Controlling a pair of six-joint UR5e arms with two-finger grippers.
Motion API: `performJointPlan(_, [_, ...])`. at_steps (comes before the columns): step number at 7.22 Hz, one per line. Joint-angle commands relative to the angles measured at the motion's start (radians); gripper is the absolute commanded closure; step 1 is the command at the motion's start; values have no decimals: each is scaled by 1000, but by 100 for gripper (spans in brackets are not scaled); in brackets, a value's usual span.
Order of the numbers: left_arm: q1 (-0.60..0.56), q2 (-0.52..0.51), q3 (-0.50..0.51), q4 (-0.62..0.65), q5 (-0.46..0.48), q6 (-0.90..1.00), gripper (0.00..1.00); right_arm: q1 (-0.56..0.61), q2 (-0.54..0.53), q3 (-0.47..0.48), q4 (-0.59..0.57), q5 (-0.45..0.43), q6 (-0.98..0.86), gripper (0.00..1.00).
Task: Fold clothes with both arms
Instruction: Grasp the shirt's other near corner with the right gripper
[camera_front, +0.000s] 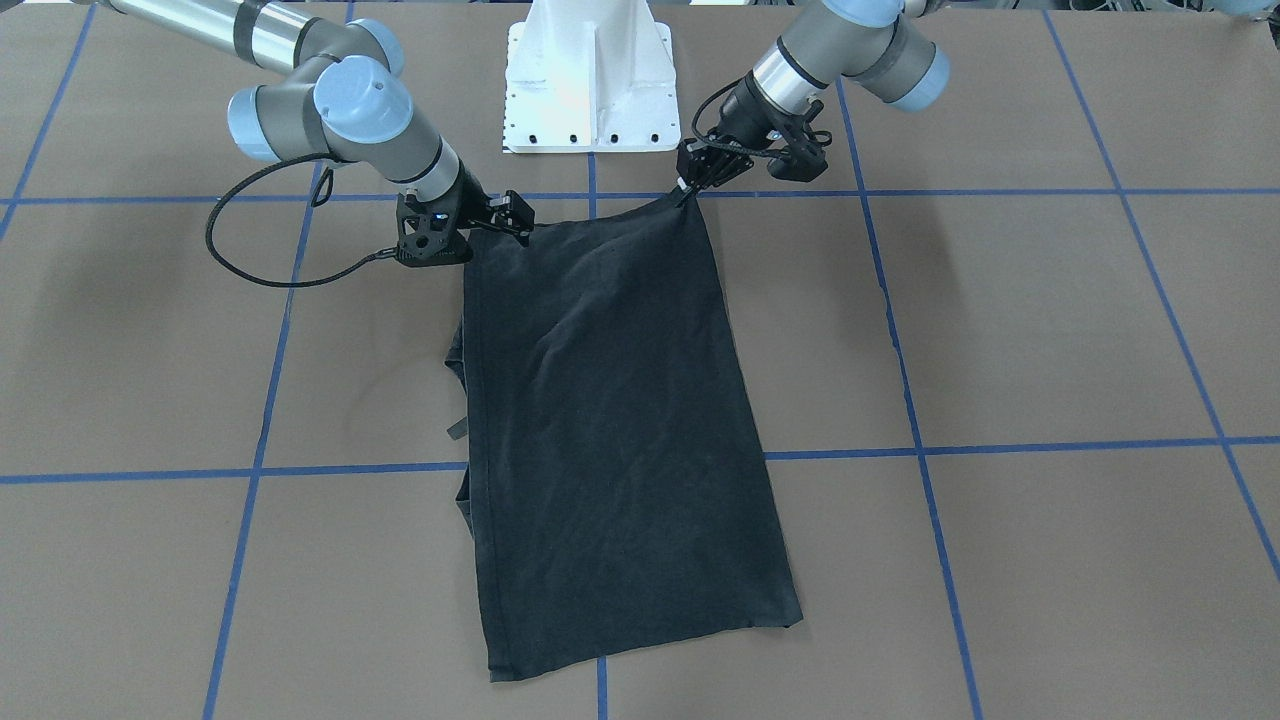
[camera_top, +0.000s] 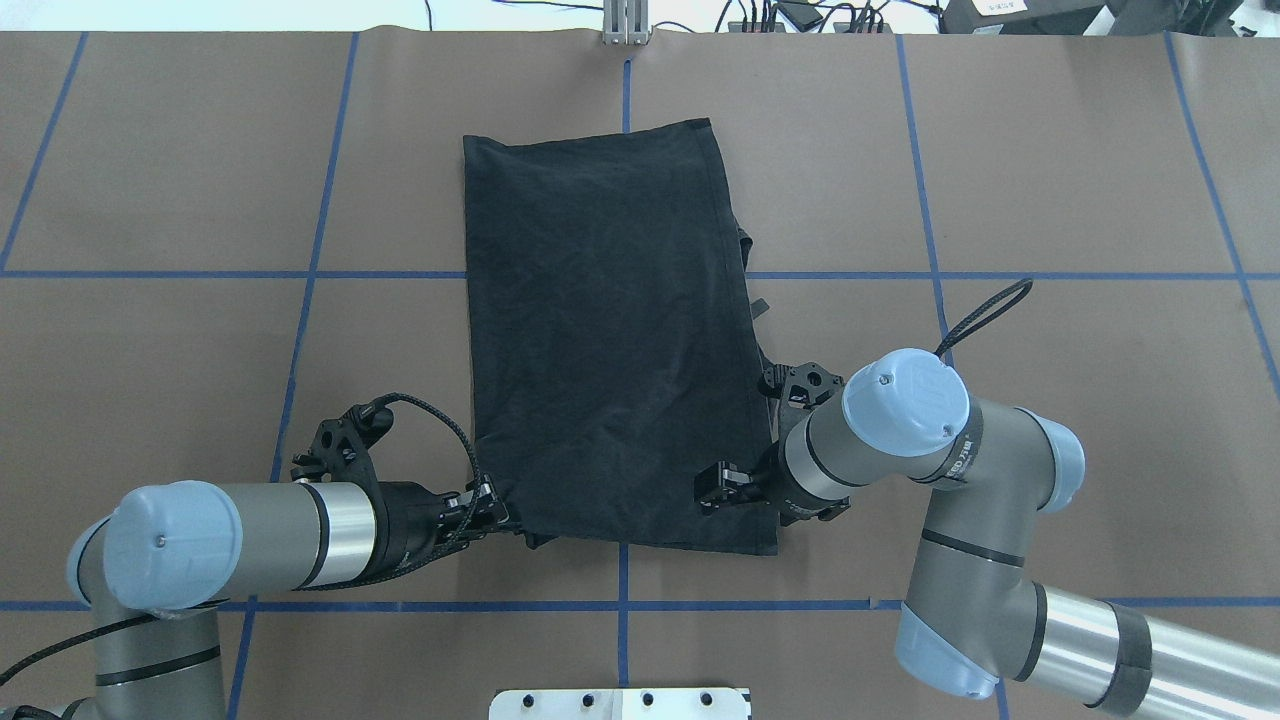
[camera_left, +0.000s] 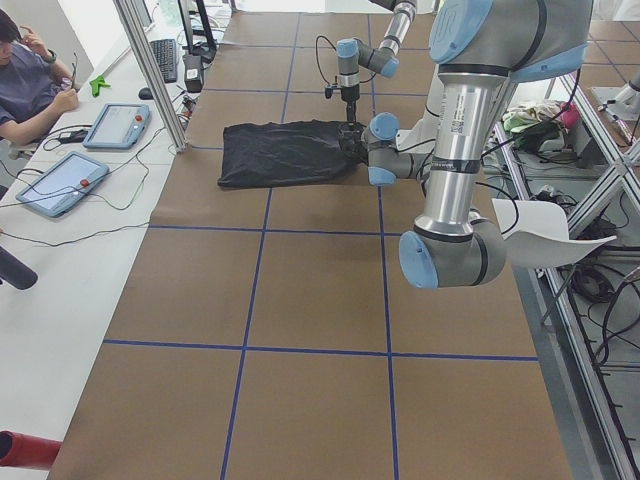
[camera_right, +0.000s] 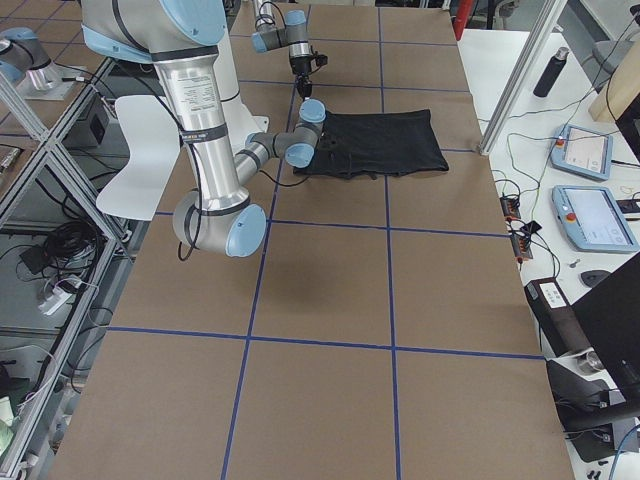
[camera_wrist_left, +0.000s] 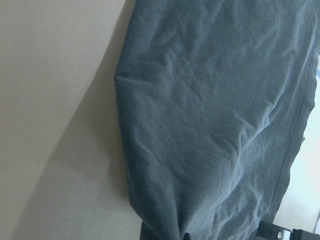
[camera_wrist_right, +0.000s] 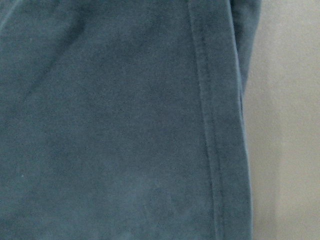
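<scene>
The right tool (camera_front: 512, 218) has its fingertips open at the black T-shirt (camera_front: 610, 400) and holds nothing. The sleeves (camera_front: 456, 362) are mostly tucked out of sight underneath. Both side views are too distant to judge either grasp.

Lighting: bright, even, from overhead. Shadows: soft, diffuse arm shadows on brown worktop (camera_front: 1000, 320). Glare: white pedestal (camera_front: 590, 90) overexposed. Black T-shirt (camera_front: 610, 400): creases faintly visible. 2 wrist views: soft focus, washed bluish, the right one blurrier.
</scene>
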Motion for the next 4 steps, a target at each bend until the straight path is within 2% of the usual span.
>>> performJointPlan(1, [1,0,1,0,0,0,100,1,-1,0,-2,2,0,1])
performJointPlan(4, [0,0,1,0,2,0,100,3,-4,0,-3,3,0,2])
